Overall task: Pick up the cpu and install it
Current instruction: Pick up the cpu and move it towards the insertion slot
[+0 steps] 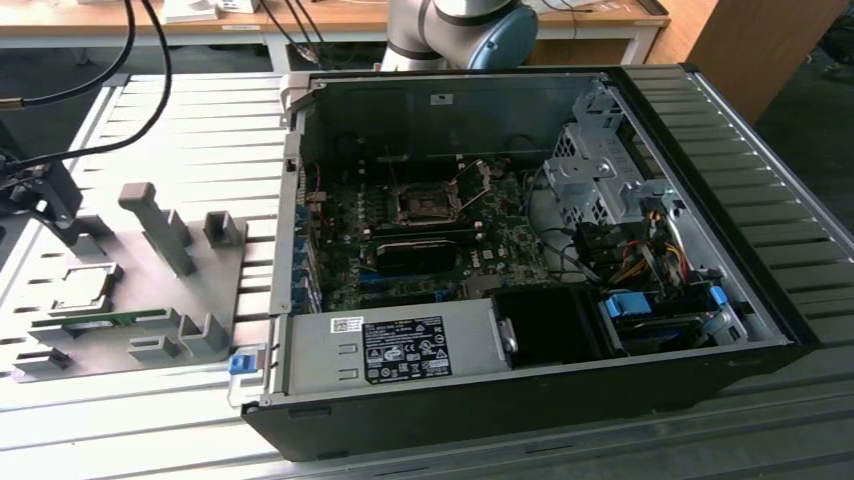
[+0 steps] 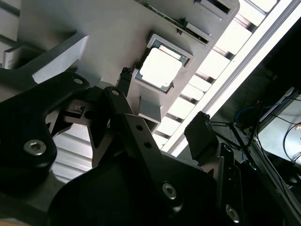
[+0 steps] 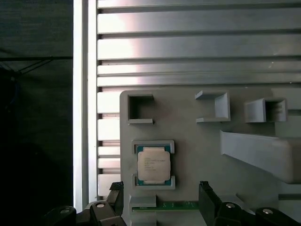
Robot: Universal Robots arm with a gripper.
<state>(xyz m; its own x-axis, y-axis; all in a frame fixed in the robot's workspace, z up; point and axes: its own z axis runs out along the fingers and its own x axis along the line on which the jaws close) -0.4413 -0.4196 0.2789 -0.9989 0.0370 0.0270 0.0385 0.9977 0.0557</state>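
The cpu (image 3: pixel 153 163) is a small square chip with a silvery top, lying flat in a framed pocket of the grey fixture plate (image 3: pixel 197 141). In the exterior view the cpu (image 1: pixel 83 290) sits at the far left, outside the computer case. My gripper (image 3: pixel 161 197) hovers above the plate close to the chip, open, with one dark finger on each side and nothing between them. The second wrist view has the cpu (image 2: pixel 161 68) beyond the spread fingers (image 2: pixel 123 82) of the gripper (image 2: pixel 162 101). In the exterior view the gripper (image 1: pixel 60 225) hangs just behind the chip.
The open computer case (image 1: pixel 534 400) fills the exterior view's middle and right, with the motherboard socket (image 1: pixel 424 205) inside. Grey fixture blocks (image 1: pixel 160 225) stand on the plate. A green memory stick (image 3: pixel 164 205) lies beside the cpu pocket. Cables (image 1: pixel 80 80) hang at the upper left.
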